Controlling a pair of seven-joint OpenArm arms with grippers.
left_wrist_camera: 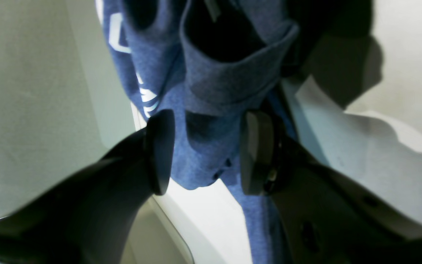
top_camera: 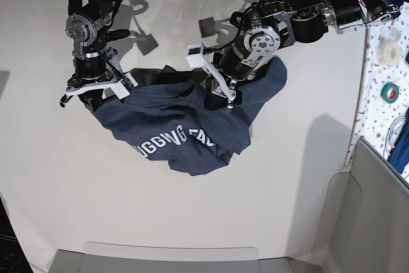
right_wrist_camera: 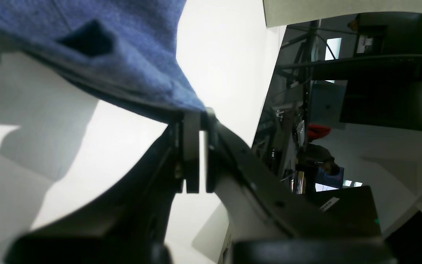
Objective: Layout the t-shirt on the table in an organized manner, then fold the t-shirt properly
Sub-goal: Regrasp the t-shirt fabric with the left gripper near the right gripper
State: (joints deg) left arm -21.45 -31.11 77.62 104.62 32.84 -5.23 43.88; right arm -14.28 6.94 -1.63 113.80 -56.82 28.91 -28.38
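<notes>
A: Where do we find the t-shirt (top_camera: 185, 126)?

B: We see it bunched on the table (top_camera: 192, 222), nearer the far edge than the near one, roughly midway between the left and right edges. Its white lettering (top_camera: 172, 142) faces up along the lower fold. Part of the cloth is lifted off the surface at both upper ends.

A: How does the left pincer (left_wrist_camera: 203, 150) stand?

B: In the left wrist view we see its two pads set well apart, with a hanging fold of blue cloth passing between them. Whether the cloth touches either pad we cannot tell; nothing is pinched. In the base view this pincer (top_camera: 217, 84) sits over the upper middle of the shirt, towards the table's far edge.

A: And the right pincer (right_wrist_camera: 195, 121)?

B: In the right wrist view we see its pads drawn together, only a thin slit between them, and the tips clamped on the hem of the t-shirt (right_wrist_camera: 130, 66), which spreads away above the white surface. In the base view it (top_camera: 105, 91) holds the shirt's left end, towards the table's left edge, well apart from the other arm.
</notes>
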